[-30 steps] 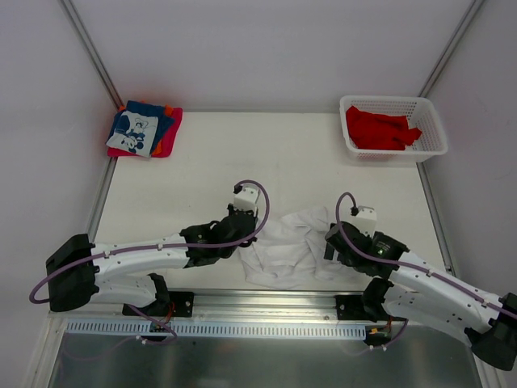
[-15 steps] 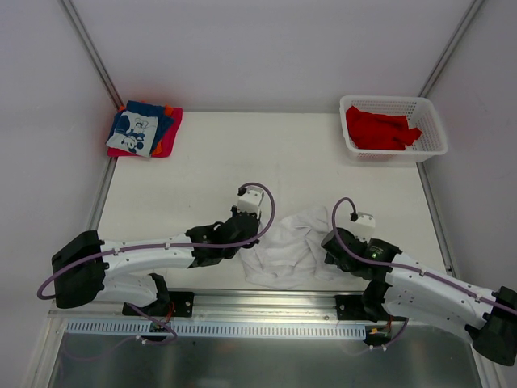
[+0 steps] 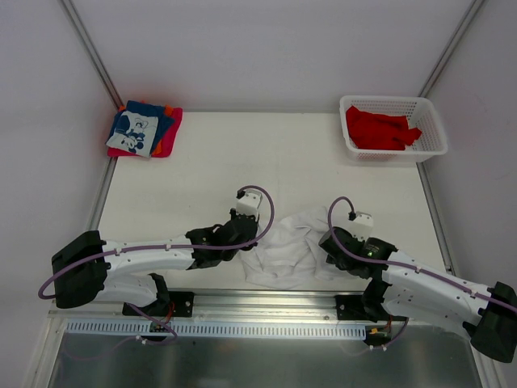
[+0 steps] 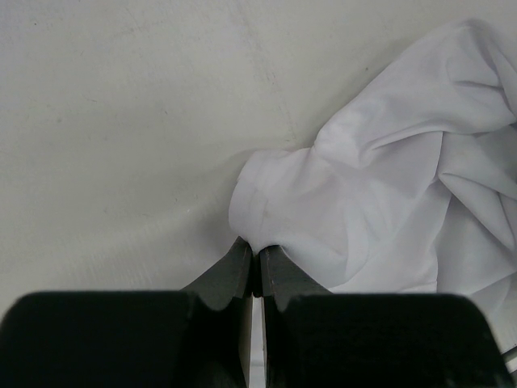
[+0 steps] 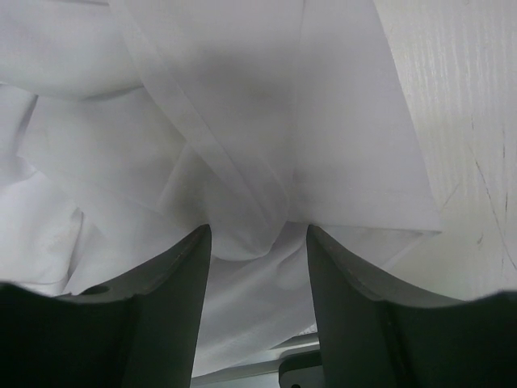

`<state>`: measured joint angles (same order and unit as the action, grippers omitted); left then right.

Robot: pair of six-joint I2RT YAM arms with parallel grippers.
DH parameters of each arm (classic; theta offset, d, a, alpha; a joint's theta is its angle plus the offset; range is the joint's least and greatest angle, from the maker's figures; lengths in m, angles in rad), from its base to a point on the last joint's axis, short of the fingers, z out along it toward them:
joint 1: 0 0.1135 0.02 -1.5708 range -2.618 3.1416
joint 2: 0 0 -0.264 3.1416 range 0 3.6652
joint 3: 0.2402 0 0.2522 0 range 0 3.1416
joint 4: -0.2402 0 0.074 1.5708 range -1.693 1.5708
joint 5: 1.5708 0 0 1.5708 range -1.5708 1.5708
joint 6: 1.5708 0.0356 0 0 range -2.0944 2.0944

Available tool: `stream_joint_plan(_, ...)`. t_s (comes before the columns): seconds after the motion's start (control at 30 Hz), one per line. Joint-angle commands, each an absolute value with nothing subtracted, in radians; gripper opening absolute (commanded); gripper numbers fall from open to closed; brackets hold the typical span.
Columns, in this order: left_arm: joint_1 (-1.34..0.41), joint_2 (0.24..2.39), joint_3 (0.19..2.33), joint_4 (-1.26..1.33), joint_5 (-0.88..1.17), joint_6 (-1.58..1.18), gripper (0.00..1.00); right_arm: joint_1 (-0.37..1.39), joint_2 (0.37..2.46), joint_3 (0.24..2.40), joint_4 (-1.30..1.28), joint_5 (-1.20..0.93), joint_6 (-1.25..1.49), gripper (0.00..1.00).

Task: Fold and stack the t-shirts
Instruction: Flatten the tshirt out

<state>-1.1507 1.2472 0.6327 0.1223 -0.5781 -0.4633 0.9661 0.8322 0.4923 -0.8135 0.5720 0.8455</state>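
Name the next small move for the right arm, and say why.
Probably close the right tool on the ridge of white t-shirt bunched between its fingers. In the right wrist view they stand apart astride that fold, not pinching it, while the left tool is shut at the sleeve edge. Both need a hold before the shirt can be spread.

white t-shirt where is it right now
Top view: the white t-shirt lies crumpled at the table's near edge, slightly right of centre, between the left arm and right arm.
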Motion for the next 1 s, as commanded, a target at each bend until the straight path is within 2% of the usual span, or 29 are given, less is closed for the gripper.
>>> stream_joint_plan(0.0, -1.152, 1.232, 0.627, 0.147, -0.569, -0.482, 0.0, 0.969, 0.839, 0.479, -0.805, 0.612, 0.858, 0.54)
stream_joint_plan(0.2, -1.152, 1.224, 0.624, 0.147, -0.568, -0.482, 0.0, 0.969, 0.836, 0.466, -0.804, 0.618, 0.856, 0.49)
stream_joint_plan(0.33, -1.152, 1.223, 0.627, 0.143, -0.565, -0.483, 0.0, 0.969, 0.838, 0.456, -0.798, 0.623, 0.854, 0.41)
stream_joint_plan(0.47, -1.152, 1.226, 0.627, 0.141, -0.565, -0.485, 0.0, 0.968, 0.847, 0.451, -0.785, 0.629, 0.853, 0.41)
stream_joint_plan(0.9, -1.154, 1.244, 0.624, 0.138, -0.561, -0.5, 0.0, 0.968, 0.884, 0.454, -0.759, 0.63, 0.842, 0.27)
stream_joint_plan(0.97, -1.154, 1.244, 0.623, 0.138, -0.563, -0.502, 0.0, 0.968, 0.882, 0.449, -0.753, 0.626, 0.841, 0.17)
